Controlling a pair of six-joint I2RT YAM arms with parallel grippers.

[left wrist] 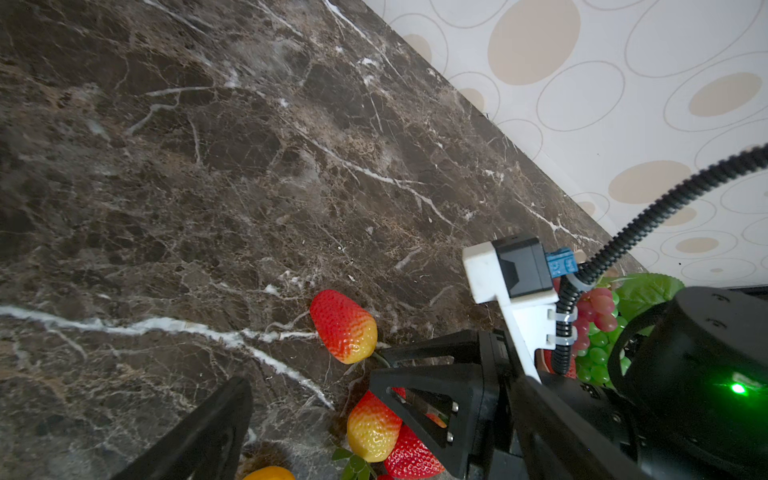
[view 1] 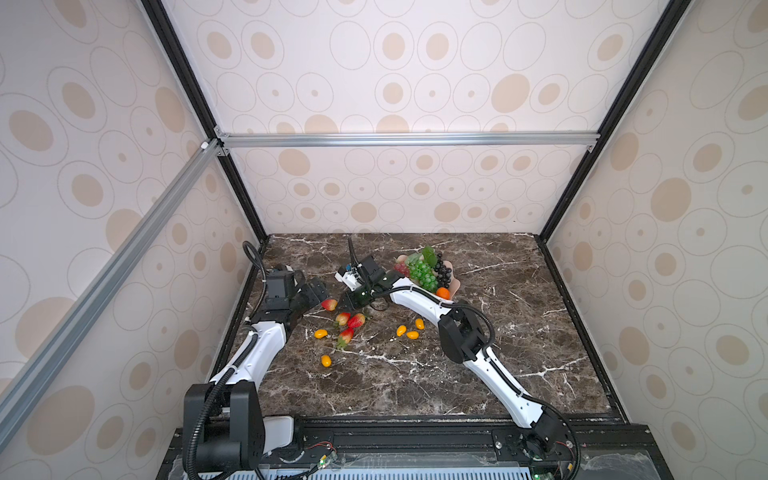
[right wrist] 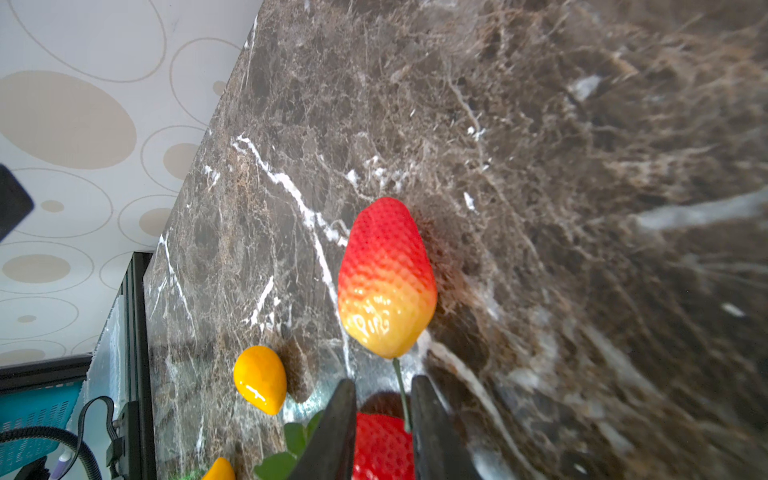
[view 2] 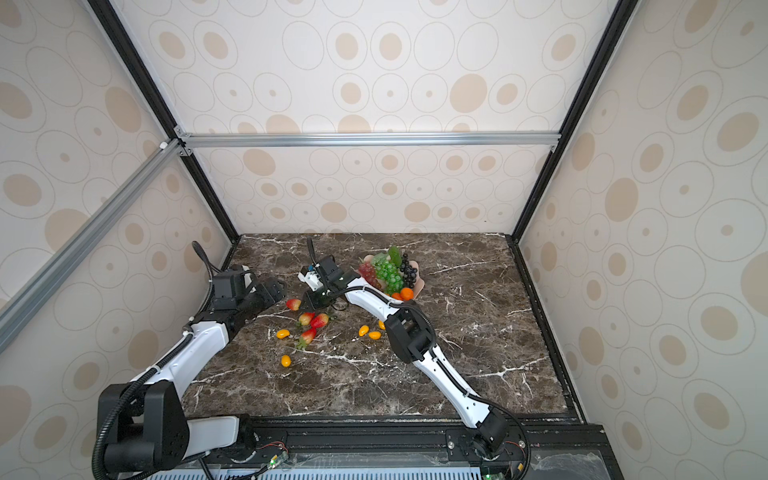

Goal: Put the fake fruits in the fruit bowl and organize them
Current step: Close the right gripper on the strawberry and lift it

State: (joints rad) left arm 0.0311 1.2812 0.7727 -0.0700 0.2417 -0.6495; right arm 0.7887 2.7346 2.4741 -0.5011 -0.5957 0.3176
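My dark brown marble table (view 1: 415,374) carries the pale pink, petal-rimmed fruit bowl (view 1: 456,286), heaped with green, red and black plastic grape bunches (view 1: 424,272). Well left of the bowl, my left gripper (view 1: 319,296) gapes wide. My right gripper (right wrist: 384,386) stands narrowly parted around the thin green stem (right wrist: 398,378) of a glossy red-and-yellow plastic strawberry (right wrist: 386,278).

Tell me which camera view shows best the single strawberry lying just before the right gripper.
The right wrist view: the strawberry is large and sharp in the middle, its green stem between the right gripper's fingers. The left wrist view shows the strawberry whole but smaller. In both top views the strawberry is a tiny red spot.
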